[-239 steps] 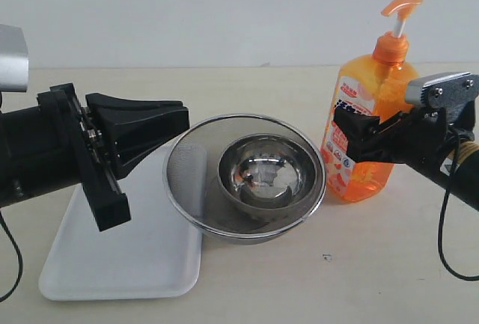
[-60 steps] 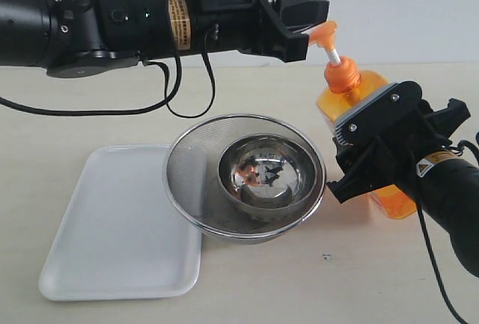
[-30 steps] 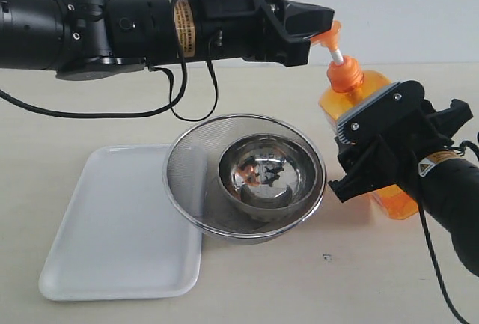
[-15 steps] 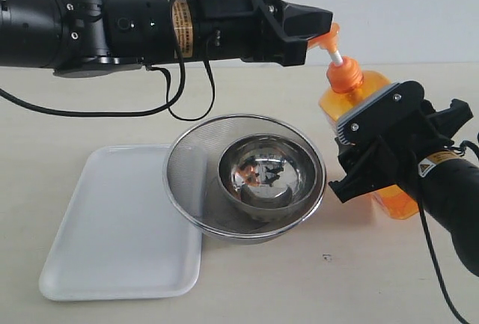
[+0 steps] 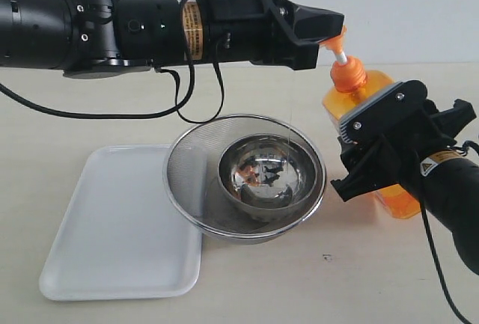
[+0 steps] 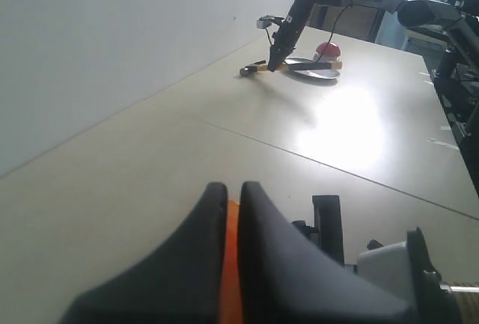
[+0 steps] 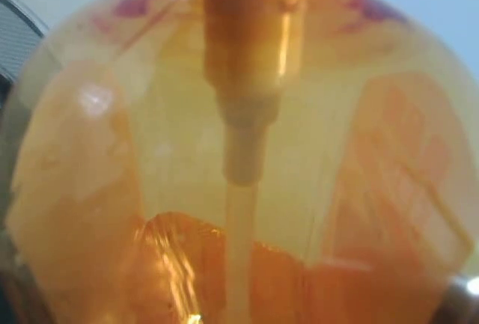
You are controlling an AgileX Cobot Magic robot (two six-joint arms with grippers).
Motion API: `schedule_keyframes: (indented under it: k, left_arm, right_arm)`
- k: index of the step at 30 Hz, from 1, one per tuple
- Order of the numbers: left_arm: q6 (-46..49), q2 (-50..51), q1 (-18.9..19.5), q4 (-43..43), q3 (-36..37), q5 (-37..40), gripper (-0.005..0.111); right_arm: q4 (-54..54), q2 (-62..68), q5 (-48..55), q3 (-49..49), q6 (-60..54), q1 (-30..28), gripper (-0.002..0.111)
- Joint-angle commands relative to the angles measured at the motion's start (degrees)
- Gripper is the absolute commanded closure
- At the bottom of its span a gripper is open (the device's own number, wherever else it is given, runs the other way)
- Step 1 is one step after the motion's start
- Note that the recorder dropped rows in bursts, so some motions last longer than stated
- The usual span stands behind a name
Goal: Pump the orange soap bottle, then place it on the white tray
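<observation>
Pump step, I'd judge: left claw point(image 5: 333, 31), nearly closed, on head of tall translucent orange soap bottle point(image 5: 334, 103); right claw point(image 5: 352, 158) clamps its body, tilted beside round steel mesh bowl point(image 5: 187, 182). Next: lift off head, carry bottle to flat white rectangular tray point(image 5: 112, 227).

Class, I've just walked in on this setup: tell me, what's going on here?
The right gripper clamps the orange soap bottle by its body, tilted beside the mesh bowl. The left gripper reaches across, fingers nearly closed, and bears on the pump head. A thin strand, likely soap, hangs over the steel bowl inside the mesh one. The white tray lies left of the bowls; the bottle is not yet on it.
</observation>
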Motion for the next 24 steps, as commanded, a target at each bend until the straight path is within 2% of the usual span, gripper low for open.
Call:
schedule_keyframes:
  k: [1,13,24]
  left_arm:
    - [-0.41,2.65,-1.44,6.42,1.56,4.26,0.102]
    - [-1.97,-5.65,-0.37,7.88,1.56,5.82,0.102]
    - [-0.88,-10.7,-0.33,7.87,1.56,10.66,0.102]
  right_arm:
    - [-2.85,-0.44,-0.25,-0.02,0.65,0.29,0.108]
    - [-1.99,-0.44,-0.13,-0.02,0.8,0.29,0.108]
    - [-1.58,-0.44,0.24,-0.02,0.8,0.29,0.108]
